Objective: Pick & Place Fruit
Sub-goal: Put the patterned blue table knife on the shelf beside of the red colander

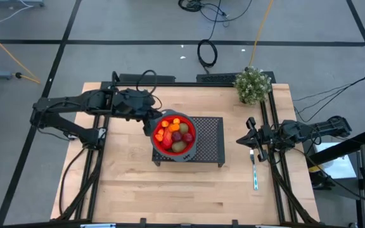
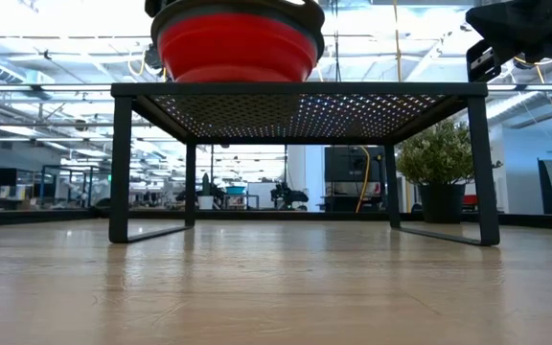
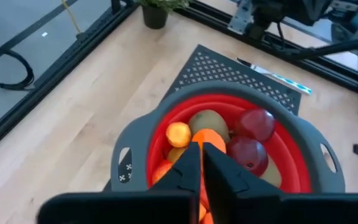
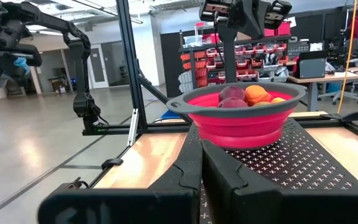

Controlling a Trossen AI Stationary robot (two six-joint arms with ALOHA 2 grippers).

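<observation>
A wooden table (image 1: pixel 132 177) stands on a grey floor with cables on it. Behind it is a big room with shelves and desks.

On the table there is one black rack (image 1: pixel 209 140) with little holes in its top. One red bowl (image 1: pixel 159 140) with a grey rim sits on the rack, at its left end. One green plant (image 1: pixel 253 85) stands at the far right corner of the table. One thin utensil (image 1: pixel 255 172) lies on the wood, right of the rack.

All the fruit (image 1: pixel 175 132) is in the bowl, piled up together. There are two dark red round ones (image 3: pixel 251 138), two brown-green ovals (image 3: pixel 207 122), a small orange ball (image 3: pixel 178 134), and more orange pieces. Some are hidden, so the full count is not clear.

The left gripper (image 3: pixel 201 155) hangs just over the far left rim of the bowl. Its two fingers are pressed together, and nothing is between them.

The right gripper (image 1: pixel 242 140) waits at the right side of the table, just right of the rack. Its fingers are together too, and it holds nothing.
</observation>
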